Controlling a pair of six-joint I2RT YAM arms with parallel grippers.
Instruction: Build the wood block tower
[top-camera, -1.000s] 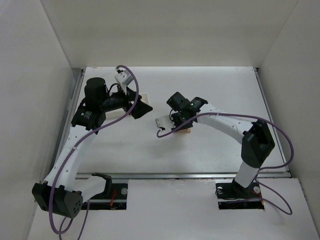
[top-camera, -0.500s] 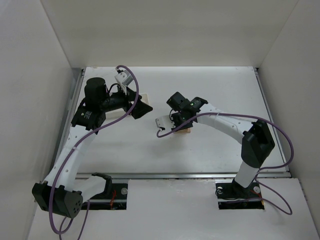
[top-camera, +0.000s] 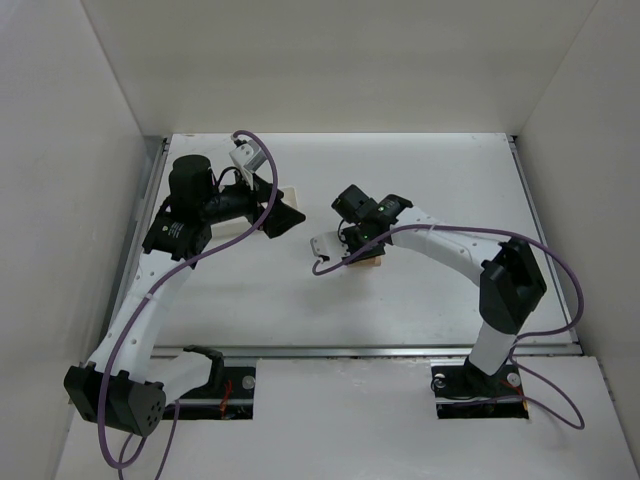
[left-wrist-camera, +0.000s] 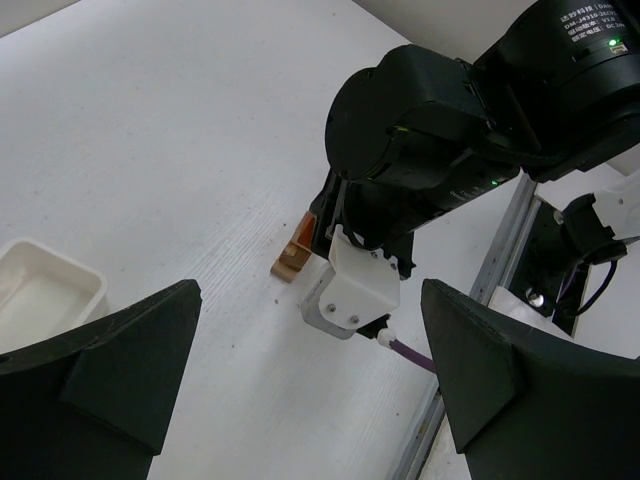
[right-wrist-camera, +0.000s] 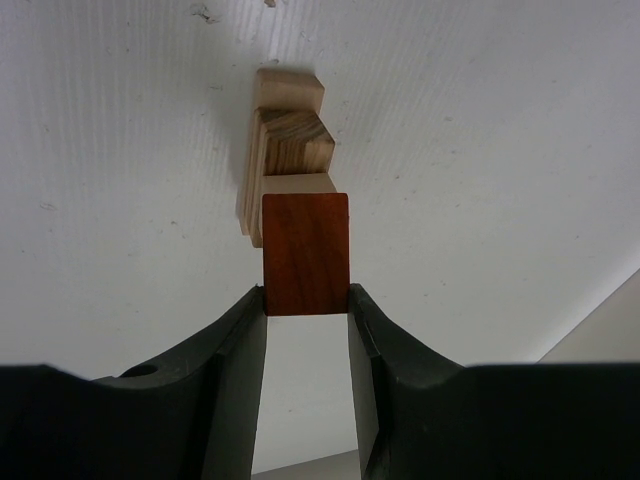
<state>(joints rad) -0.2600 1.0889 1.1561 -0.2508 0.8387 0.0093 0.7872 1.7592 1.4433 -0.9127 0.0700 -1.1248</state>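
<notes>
From above, the left arm (top-camera: 150, 300) reaches to the far left part of the bench (top-camera: 450, 180), its left tool (top-camera: 283, 216) beside a white tray (top-camera: 291, 194) that shows only as a pale corner behind the dark fingers. The right arm (top-camera: 450, 245) bends in toward the middle, and the right tool (top-camera: 358, 250) points down over the wood block tower (top-camera: 373, 262), of which just a tan sliver peeks out under the wrist. The two tools are well apart.

The left wrist camera shows the left tool's fingers (left-wrist-camera: 110, 370) spread wide with nothing between them. The white tray sits at the left edge, and beyond it the right arm's black wrist hangs over the tower, where an orange-brown bit is visible on the bench.

The right wrist camera looks straight down: the right tool's fingers (right-wrist-camera: 235, 370) are clamped on either side of a red-brown block (right-wrist-camera: 306, 250). It sits over the near end of the tan blocks (right-wrist-camera: 285, 160), which are stacked in offset steps on the bench. I cannot tell whether the red-brown block rests on them or hangs just above
</notes>
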